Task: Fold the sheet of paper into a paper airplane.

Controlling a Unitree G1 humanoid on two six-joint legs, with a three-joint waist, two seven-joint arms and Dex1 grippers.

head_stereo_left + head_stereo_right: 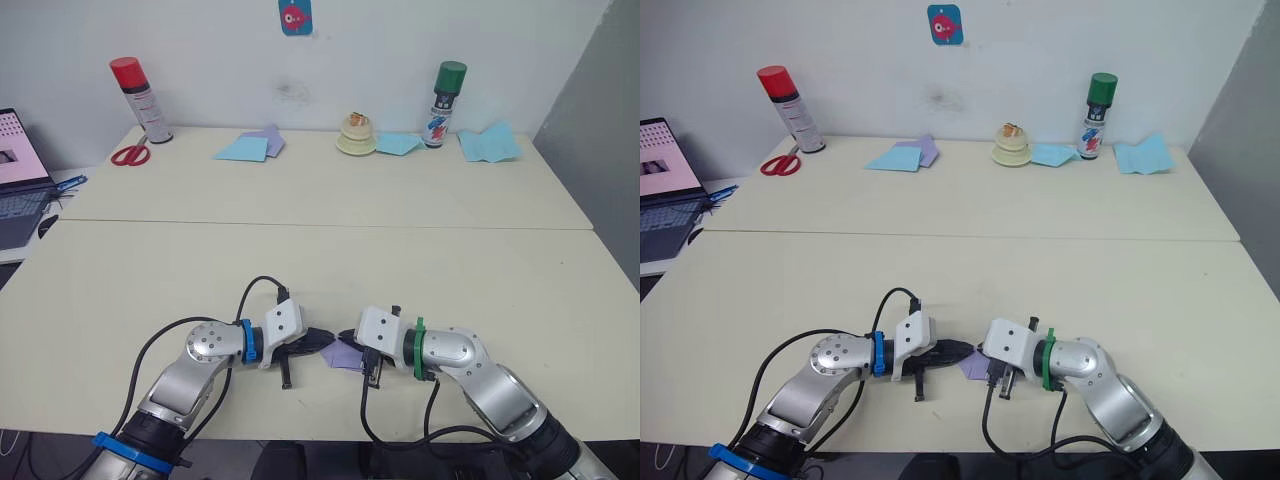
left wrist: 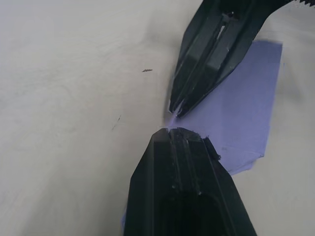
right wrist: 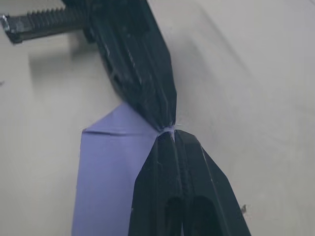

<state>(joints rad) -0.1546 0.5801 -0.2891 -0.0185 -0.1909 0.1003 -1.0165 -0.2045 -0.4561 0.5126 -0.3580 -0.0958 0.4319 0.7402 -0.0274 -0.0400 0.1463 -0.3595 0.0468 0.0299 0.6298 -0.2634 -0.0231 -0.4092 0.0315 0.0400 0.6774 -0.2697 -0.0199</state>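
Observation:
The sheet of paper is lavender, folded small, and lies on the table near the front edge at the centre. My two grippers meet tip to tip over one pointed corner of it. The left gripper comes in from the left, shut, with the paper corner at its tip. The right gripper comes in from the right, its fingers pressed together on the same corner. In the right wrist view the paper spreads out beside my shut fingers. In the left wrist view the paper lies under both grippers.
Along the back of the table stand a red-capped spray can, red scissors, light blue papers, a cream stacked object and a green-capped spray can. A laptop sits at the far left.

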